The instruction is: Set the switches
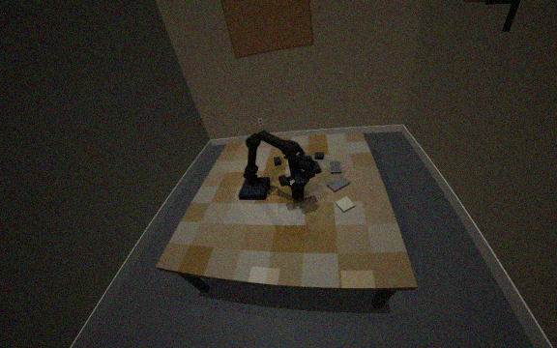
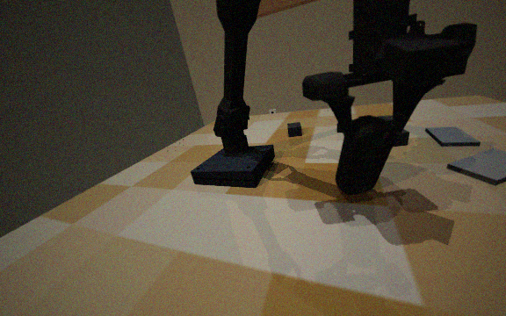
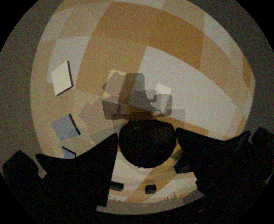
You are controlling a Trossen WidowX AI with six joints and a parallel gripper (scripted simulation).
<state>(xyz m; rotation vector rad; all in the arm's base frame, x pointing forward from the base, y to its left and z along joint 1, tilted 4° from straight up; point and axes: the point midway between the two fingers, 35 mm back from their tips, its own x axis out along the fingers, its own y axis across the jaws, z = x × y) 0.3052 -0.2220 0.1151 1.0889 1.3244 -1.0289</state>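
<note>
The dark controller unit (image 1: 298, 192) (image 2: 360, 164) (image 3: 147, 150) is between the fingers of my gripper (image 1: 298, 182) (image 2: 370, 127) (image 3: 148, 133), which is shut on it. In the exterior view the unit stands on end, tilted, its rounded lower end low over the bench (image 2: 235, 237). I cannot tell whether that end touches the bench. In the wrist view a fingertip sits at each side of its rounded dark end. Its switches, numbers and label squares cannot be made out in the dim light.
A cream plate (image 1: 345, 204) (image 3: 62, 78) and two grey-blue plates (image 1: 338, 184) (image 2: 495, 166) lie right of the gripper. Small dark blocks (image 1: 278, 160) (image 2: 294, 129) (image 3: 150, 189) are behind it. The arm's base (image 1: 254, 188) (image 2: 235, 167) is to its left.
</note>
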